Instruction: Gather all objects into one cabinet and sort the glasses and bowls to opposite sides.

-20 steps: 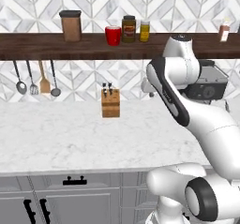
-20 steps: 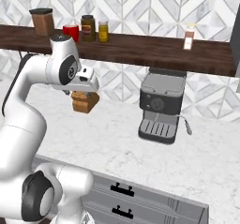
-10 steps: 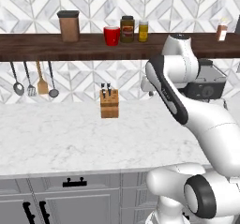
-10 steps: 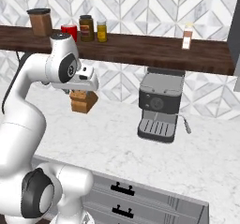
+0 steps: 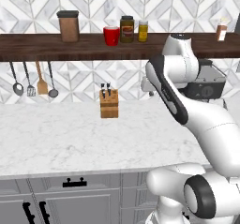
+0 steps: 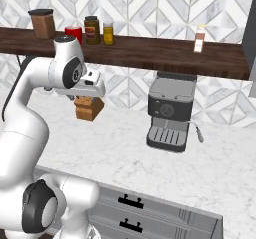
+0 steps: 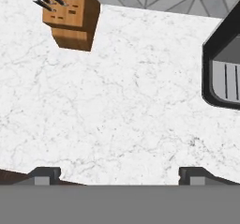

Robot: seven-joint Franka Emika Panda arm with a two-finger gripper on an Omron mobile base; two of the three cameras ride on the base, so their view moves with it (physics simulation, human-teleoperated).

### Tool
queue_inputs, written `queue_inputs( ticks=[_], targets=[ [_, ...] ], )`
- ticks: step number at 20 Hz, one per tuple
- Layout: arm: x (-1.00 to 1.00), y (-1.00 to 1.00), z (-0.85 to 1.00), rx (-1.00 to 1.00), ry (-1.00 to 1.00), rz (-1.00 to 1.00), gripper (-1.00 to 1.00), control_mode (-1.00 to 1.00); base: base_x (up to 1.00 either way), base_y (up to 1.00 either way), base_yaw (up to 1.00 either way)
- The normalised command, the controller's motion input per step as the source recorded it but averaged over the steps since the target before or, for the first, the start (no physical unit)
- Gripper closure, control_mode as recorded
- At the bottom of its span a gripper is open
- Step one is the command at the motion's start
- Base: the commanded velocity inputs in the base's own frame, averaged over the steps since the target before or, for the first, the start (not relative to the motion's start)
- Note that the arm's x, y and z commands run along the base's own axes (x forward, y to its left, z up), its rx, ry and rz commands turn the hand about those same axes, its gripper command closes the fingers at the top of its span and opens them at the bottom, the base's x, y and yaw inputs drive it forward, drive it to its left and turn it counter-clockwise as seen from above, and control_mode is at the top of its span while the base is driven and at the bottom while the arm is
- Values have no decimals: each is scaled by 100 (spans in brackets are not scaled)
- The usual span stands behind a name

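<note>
Marble desk (image 7: 122,110) lies under the gripper (image 7: 119,174), whose fingers stand wide apart, holding nothing. Knife block (image 7: 70,17) sits ahead to one side, coffee machine (image 7: 224,73) opposite. Red cup (image 5: 111,35) stands above on the shelf (image 5: 42,47).

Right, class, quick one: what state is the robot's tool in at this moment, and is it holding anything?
Tool: open, fingertips spread wide, holding nothing, above the white marble counter.
</note>
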Motion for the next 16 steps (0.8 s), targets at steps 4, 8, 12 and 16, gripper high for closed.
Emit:
queue_inputs(
  ticks=[4,8,12,16],
  targets=[
    [0,5,0,0,0,2,-100,-100,1,12,2],
    [-10,35,7,-6,-3,12,-100,-100,0,0,0],
    [-50,45,16,-10,-7,19,-100,-100,0,0,0],
    [-43,38,36,-8,-5,20,-100,-100,0,0,0]
  ],
)
